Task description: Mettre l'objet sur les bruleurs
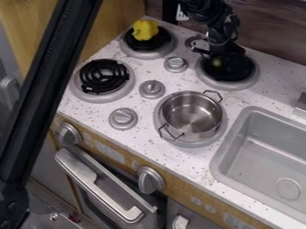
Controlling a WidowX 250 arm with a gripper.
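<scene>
Along the left side of the view, a black bar (48, 80) slants down past the stove's oven handle (95, 185). Next to the right, on the speckled white tabletop (65, 103), lies the near left burner (104, 76), its dark coils in sight. Just behind it and a little to the right, a yellow pepper (145, 30) rests on the far left burner (146, 53). Grey knobs (151, 89) stand between the burners.

Farther right, the metal pot (191, 116) sits upright on the near right burner (190, 144), handles out to both sides. Behind the pot and slightly to its right, the black claw (222, 50) hangs at the far right burner (230, 86). Something dark is there, with a small greenish patch, and I cannot tell what it is. Nor can I tell whether the claw is released or clenched on something. At the right edge comes the grey sink (257, 154).

The task does not name its object. If the pepper or the pot is meant, it is on a burner, and the placing looks done, with only the arm's retreat left. If it is the dark thing at the claw, the job seems near its end: perhaps a last lowering and letting go.
</scene>
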